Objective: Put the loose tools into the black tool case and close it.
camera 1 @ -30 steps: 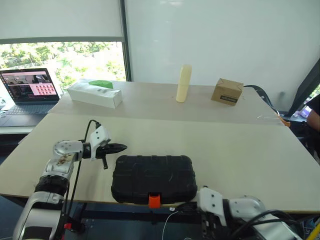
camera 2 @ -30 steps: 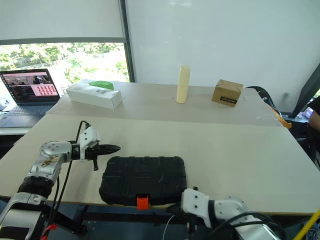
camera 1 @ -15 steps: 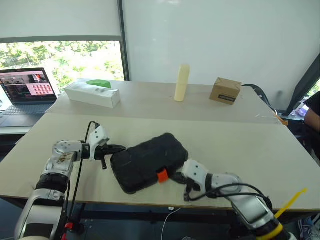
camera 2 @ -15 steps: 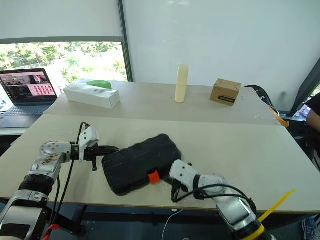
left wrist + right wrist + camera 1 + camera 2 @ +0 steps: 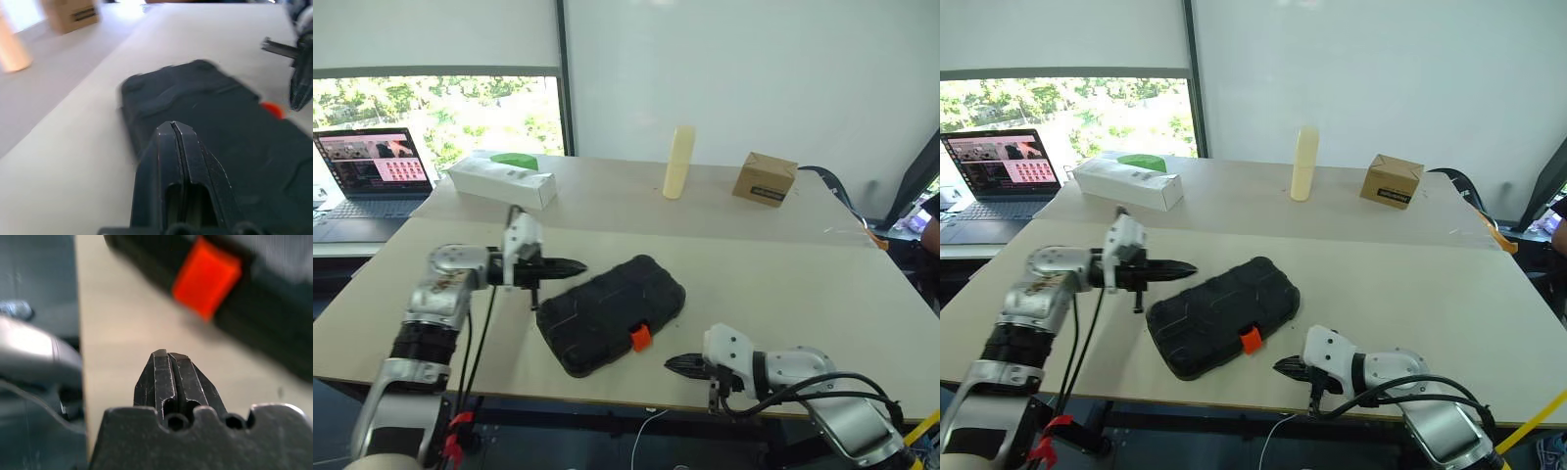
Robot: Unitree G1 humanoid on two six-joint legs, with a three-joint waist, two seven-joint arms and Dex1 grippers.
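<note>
— Since a second ago I see the black tool case [image 5: 610, 314] swung skew on the bench [image 5: 783, 284], its orange latch [image 5: 640, 338] now angled off the near edge.

— Room to move?

— Open bench right of the case. My left end effector [image 5: 576, 265], pinched shut, empty, hangs over its far left corner; my right end effector [image 5: 674, 364], also shut, sits near the latch. Lid's closed.

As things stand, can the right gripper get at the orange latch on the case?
Probably yes. The right gripper, shut, sits on bare table just short of the orange latch on the closed black tool case, pointing toward it with nothing between them.
</note>
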